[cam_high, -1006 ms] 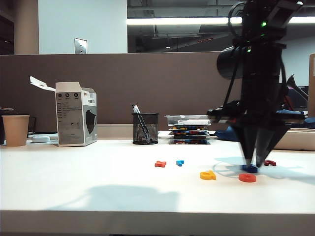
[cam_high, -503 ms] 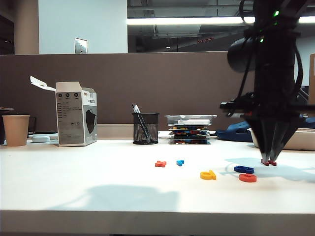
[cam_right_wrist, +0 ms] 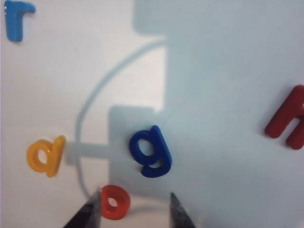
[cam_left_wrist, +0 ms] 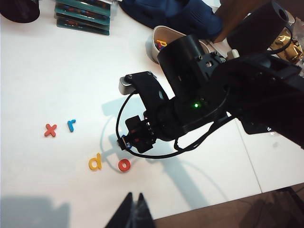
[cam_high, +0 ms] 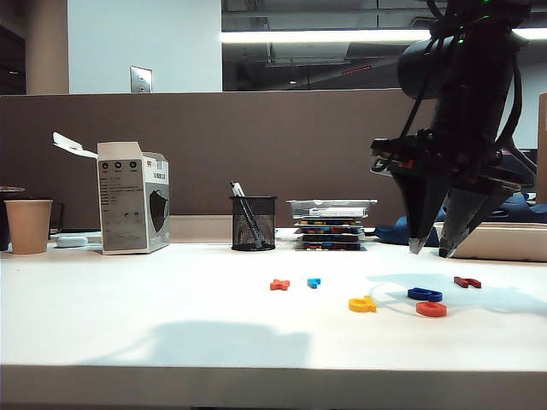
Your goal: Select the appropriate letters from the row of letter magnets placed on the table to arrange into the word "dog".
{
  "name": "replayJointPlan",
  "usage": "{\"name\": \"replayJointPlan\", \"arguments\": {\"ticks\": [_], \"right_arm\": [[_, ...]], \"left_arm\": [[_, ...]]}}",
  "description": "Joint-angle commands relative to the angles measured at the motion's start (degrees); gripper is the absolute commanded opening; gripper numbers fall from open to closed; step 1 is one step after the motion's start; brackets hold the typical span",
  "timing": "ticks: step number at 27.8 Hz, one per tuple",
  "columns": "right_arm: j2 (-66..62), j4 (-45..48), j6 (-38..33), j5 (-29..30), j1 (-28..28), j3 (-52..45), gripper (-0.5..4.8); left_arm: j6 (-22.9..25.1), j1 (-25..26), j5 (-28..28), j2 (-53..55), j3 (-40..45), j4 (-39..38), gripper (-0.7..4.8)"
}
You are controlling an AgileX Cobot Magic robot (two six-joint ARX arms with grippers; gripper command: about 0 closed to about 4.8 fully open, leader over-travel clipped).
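My right gripper (cam_high: 432, 249) hangs above the tabletop (cam_high: 171, 325) with its jaws apart and empty. My left gripper (cam_left_wrist: 134, 211) shows only two fingertips close together at the frame edge; I judge it closed on nothing.

Below the right jaws lie the blue "g" (cam_right_wrist: 151, 151), the orange-red "o" (cam_right_wrist: 114, 202) and the yellow "d" (cam_right_wrist: 46, 154). The "g" sits beside the "o" but out of line. To finish well, I should come down square over the "g", pinch its flat sides, and set it just past the "o", clear of the dark red letter (cam_right_wrist: 289, 118).

The right wrist view reads the "d", "o" and "g". The left wrist view hides the "g" behind my arm. The exterior view shows my height above the tabletop.
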State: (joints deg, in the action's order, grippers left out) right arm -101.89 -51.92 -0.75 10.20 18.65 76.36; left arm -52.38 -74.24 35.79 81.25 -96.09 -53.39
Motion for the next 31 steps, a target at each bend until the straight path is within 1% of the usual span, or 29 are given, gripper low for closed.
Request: {"name": "replayJointPlan", "arguments": {"ticks": [1,4,17,27,28,29,31], "right_arm": [[0.28,0.63,2.95,0.02,-0.04,0.11,1.90],[0.09,0.85,4.44,0.04,-0.02,0.11,2.86],[-5.22,1.16,5.55,0.94,0.24,0.11,2.88],[-6.51,2.34,6.47,-0.07,0.26,0.09,2.83],[-6.54,2.82,6.47,-0.17,0.26,0.09,2.79],[-6.67,3.04,6.47,-0.13,0.28,0.09,2.60],[-7.15,2.58,6.45,-0.15,0.31,0.09,2.60]], "left_arm": [[0.07,0.07,0.20,-0.13,-0.11,0.31,-0.06],[0.07,0.07,0.20,-0.13,-0.11,0.31,-0.06],[0.07,0.09,0.20,-0.15,-0.11,0.31,-0.06],[0.07,0.07,0.17,-0.15,-0.11,0.31,-0.06],[0.07,0.07,0.20,-0.13,-0.11,0.31,-0.06],[0.07,0.07,0.20,-0.15,-0.11,0.31,-0.06],[0.07,0.07,0.17,-0.15,-0.11,0.31,-0.06]]}}
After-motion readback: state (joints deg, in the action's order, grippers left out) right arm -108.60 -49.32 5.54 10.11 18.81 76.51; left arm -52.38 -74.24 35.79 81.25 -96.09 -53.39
